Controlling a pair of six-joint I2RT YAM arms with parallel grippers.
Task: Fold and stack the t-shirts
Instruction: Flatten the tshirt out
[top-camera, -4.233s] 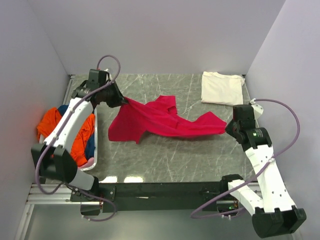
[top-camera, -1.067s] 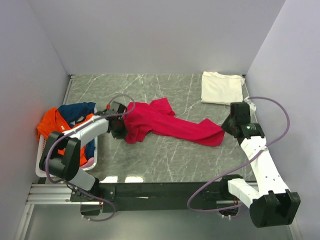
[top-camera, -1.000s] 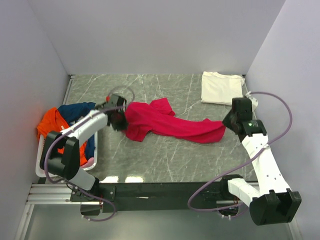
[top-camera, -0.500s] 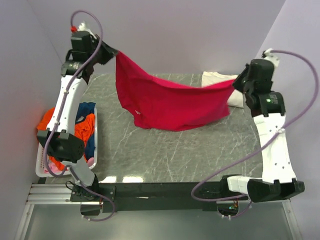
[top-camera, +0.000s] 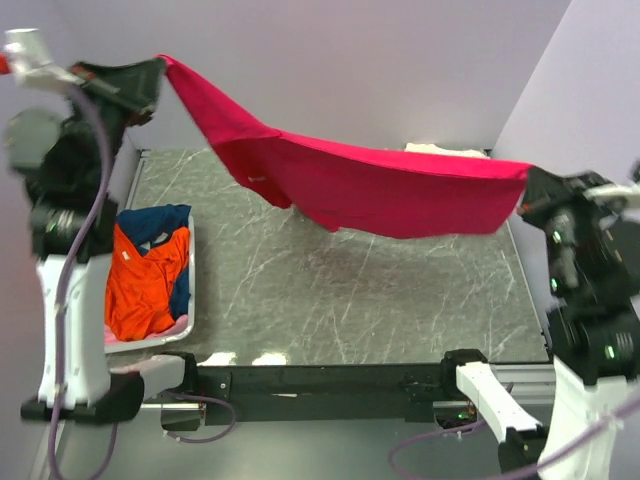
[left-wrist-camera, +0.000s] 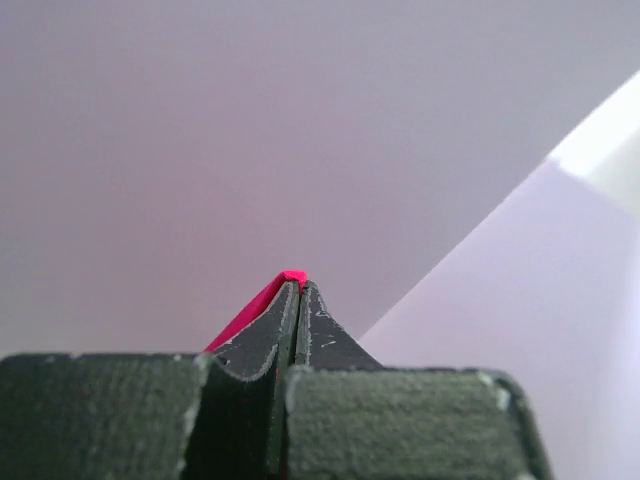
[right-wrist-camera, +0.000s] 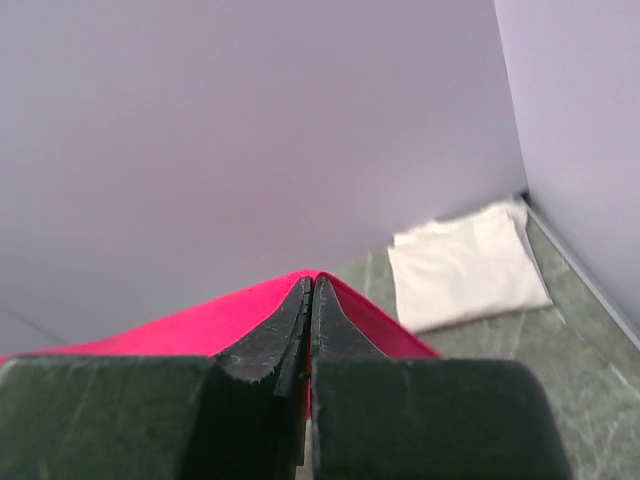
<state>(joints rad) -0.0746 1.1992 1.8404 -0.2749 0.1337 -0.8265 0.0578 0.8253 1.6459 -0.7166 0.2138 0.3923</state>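
Cotton, thin and limp by its drape: the crimson t-shirt (top-camera: 370, 185) hangs in the air above the counter (top-camera: 350, 300), slung like a hammock between the two hands and touching nothing below. The left hand (top-camera: 157, 70), high at the left, is pinched tight on one edge, with only a sliver of red showing at its closed tips. The right hand (top-camera: 524, 188), lower at the right, is clamped on the opposite edge. The cloth sags in the middle and bunches into a loose fold nearer the left, so it looks light, floppy and quick to crease. Such narrow pinches could slip; corners at hem or shoulders seem the surest hold for laying it flat. A folded cream t-shirt (right-wrist-camera: 465, 265) lies at the far right corner, and an orange t-shirt (top-camera: 145, 285) lies with navy blue and pink clothes in the basket (top-camera: 193, 280)
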